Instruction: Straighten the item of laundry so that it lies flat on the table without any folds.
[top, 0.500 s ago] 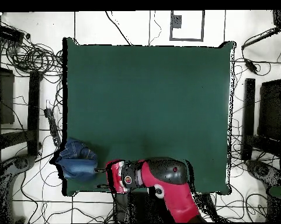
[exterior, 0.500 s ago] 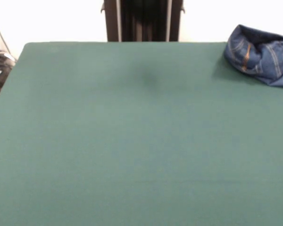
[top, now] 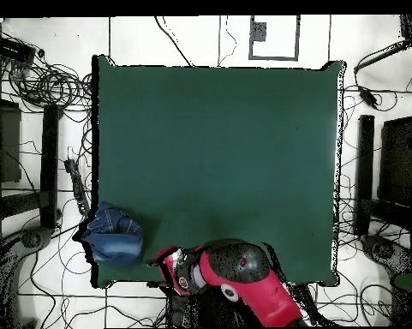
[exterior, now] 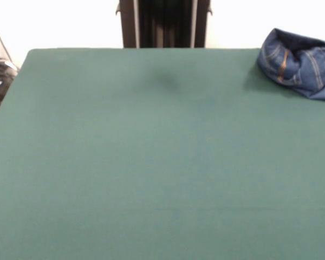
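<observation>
Change: in the overhead view the gripper [top: 166, 264] has been drawn back from the jeans [top: 113, 236]; finger state cannot be told.
Front view: jeans [exterior: 299, 62] bunched at upper right, overhanging the table [exterior: 151, 162] edge.
Overhead view: bundle at lower left corner.
Risk: a pull could drag it off.

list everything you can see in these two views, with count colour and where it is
jeans: 1, blue denim, bunched in a heap at the table's corner, right far corner in the front view, lower left corner in the overhead view
table: 1, dark green cloth, fills most of the front view and the middle of the overhead view
cables: many, black, on the white tiled floor round the table in the overhead view
pedestal: 1, dark, behind the table's far edge in the front view
arm: 1, red and black, over the table's bottom edge in the overhead view, beside the jeans
gripper: 1, at the arm's left end, fingers unclear
</observation>
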Robot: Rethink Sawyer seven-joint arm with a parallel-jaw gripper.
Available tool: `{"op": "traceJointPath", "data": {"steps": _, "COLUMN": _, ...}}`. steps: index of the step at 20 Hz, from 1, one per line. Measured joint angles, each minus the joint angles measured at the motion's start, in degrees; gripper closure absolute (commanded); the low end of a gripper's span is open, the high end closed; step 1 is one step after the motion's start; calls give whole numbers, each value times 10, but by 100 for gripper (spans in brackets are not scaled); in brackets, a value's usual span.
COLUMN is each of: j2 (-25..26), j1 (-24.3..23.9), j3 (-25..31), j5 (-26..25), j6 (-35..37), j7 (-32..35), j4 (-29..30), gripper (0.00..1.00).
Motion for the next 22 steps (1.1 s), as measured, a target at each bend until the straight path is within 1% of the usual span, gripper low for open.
{"op": "traceJointPath", "data": {"steps": 2, "j2": 0, "j1": 0, "j3": 0, "j5": 4, "j6": -10, "j7": 0, "j4": 0, "gripper": 0}}
{"op": "traceJointPath", "data": {"steps": 3, "j2": 0, "j1": 0, "j3": 3, "j5": 20, "j6": -29, "j7": 0, "j4": 3, "gripper": 0}}
{"op": "traceJointPath", "data": {"steps": 5, "j2": 0, "j1": 0, "j3": 6, "j5": 36, "j6": -43, "j7": 0, "j4": 5, "gripper": 0}}
{"op": "traceJointPath", "data": {"steps": 10, "j2": 0, "j1": 1, "j3": 35, "j5": 119, "j6": -100, "j7": 0, "j4": 17, "gripper": 0}}
{"op": "traceJointPath", "data": {"steps": 13, "j2": 2, "j1": 1, "j3": 68, "j5": 177, "j6": -149, "j7": 0, "j4": 24, "gripper": 0}}
{"op": "traceJointPath", "data": {"steps": 16, "j2": 3, "j1": 1, "j3": 86, "j5": 197, "j6": -172, "j7": 0, "j4": 27, "gripper": 0}}
{"op": "traceJointPath", "data": {"steps": 20, "j2": 3, "j1": -2, "j3": 126, "j5": 225, "j6": -206, "j7": 0, "j4": 34, "gripper": 0}}
{"op": "traceJointPath", "data": {"steps": 22, "j2": 9, "j1": -15, "j3": 153, "j5": 222, "j6": -225, "j7": 0, "j4": 36, "gripper": 0}}
